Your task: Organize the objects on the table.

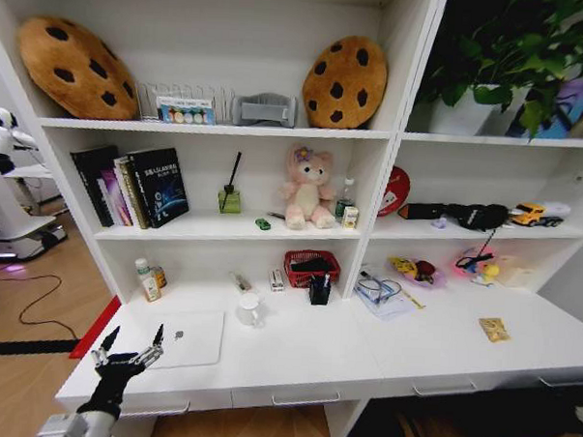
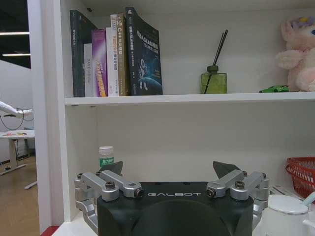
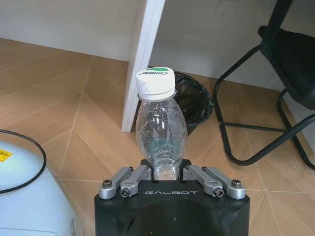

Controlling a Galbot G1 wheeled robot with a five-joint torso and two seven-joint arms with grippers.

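At the front left corner of the tabletop [image 1: 295, 359], the left gripper [image 1: 129, 352] is held just above the edge, beside the silver laptop [image 1: 183, 337], which lies closed and flat near that corner. Its fingers [image 2: 110, 169] are spread wide apart with nothing between them, as seen in the left wrist view, where they are raised toward the white shelving [image 2: 192, 99]. Below tabletop level, the right gripper [image 3: 166, 173] is seen in the right wrist view with its fingers [image 3: 140, 174] clamped on the base of a clear bottle [image 3: 160, 128], which stands upright with its white, green-topped cap [image 3: 155, 80] uppermost; a wooden floor [image 3: 54, 118], a black bin [image 3: 194, 101] and a chair frame [image 3: 266, 132] are visible beyond it.

Behind the laptop, a white mug [image 1: 250, 309] is set, and at the back left of the tabletop a small white-capped bottle [image 1: 146, 279] stands against the shelving wall. A red mesh basket [image 1: 312, 268] and a black cube-shaped holder [image 1: 319, 291] are placed near the central upright. On the right half of the tabletop, a yellow packet [image 1: 494, 329] lies alone, well apart from the laptop. On the middle shelf, a tiny green toy car [image 1: 262, 224] is parked between a reed diffuser [image 1: 230, 197] and a pink plush toy [image 1: 307, 187]; a row of books [image 1: 128, 184] is stood to the left.
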